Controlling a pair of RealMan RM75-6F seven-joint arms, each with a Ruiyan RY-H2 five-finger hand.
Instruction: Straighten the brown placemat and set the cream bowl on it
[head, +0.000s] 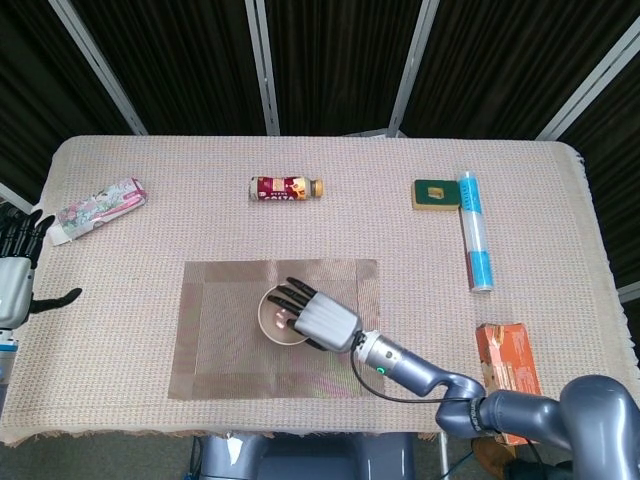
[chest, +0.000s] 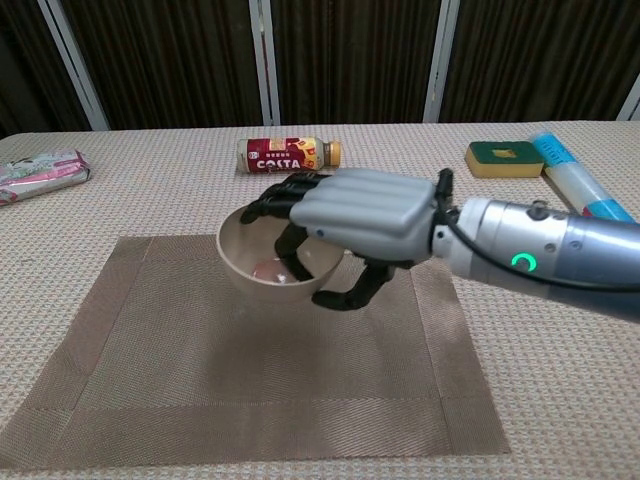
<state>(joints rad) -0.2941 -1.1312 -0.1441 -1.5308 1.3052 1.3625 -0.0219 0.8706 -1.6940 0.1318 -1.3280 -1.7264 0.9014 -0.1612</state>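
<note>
Cream bowl (chest: 272, 262) is gripped by the right hand (chest: 350, 215) above the brown placemat (chest: 150, 330) beneath; it should be lowered level, then released.

A drink bottle (head: 286, 188) lies near the bench's far edge. A sponge (head: 435, 194) and tube (head: 474, 232) sit toward the far right corner. A pink packet (head: 98, 209) lies at the left edge, an orange box (head: 507, 362) at the near right.

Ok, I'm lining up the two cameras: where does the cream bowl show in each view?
Head view: bowl sits below centre, over the placemat, held by the right hand.
Chest view: bowl left of centre, above the placemat.
Shared landmark: the Costa bottle beyond it.
</note>
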